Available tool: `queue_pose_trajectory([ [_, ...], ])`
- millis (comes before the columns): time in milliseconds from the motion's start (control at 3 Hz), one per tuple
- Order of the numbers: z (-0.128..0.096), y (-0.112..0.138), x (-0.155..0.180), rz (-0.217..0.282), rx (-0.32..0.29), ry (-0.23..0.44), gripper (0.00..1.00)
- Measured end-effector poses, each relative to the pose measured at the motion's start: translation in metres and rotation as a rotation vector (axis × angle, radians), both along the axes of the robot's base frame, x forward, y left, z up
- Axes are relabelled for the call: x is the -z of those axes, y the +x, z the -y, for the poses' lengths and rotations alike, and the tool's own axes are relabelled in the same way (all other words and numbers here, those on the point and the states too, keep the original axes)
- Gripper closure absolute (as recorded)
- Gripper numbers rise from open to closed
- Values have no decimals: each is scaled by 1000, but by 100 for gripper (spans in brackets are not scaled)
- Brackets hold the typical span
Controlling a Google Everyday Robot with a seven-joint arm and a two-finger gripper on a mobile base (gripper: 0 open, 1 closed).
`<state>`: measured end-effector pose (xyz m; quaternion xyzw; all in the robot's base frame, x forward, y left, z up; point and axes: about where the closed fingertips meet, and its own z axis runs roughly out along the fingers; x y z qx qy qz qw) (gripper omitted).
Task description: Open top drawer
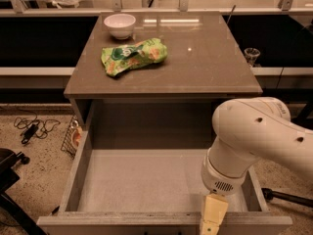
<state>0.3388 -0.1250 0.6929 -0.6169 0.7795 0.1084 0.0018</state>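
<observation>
The top drawer (pixel 142 180) stands pulled far out from under the grey-brown cabinet top, its pale grey interior bare. Its front panel (pixel 122 223) runs along the bottom edge of the view; the handle is out of view. My white arm (pixel 254 141) reaches in from the right and bends down over the drawer's front right corner. My gripper (pixel 211 222) hangs at the front panel's top edge, mostly cut off by the bottom of the view.
On the cabinet top (pixel 205 62) lie a green snack bag (pixel 133 56) and a white bowl (pixel 120 24). A wire basket (pixel 73 138) and black cables (pixel 32 126) sit on the speckled floor at left. A dark chair base (pixel 10 170) is at lower left.
</observation>
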Motion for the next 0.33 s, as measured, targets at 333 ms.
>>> queue_pose_trajectory([
  [333, 0, 0, 0, 0, 0, 0, 0],
])
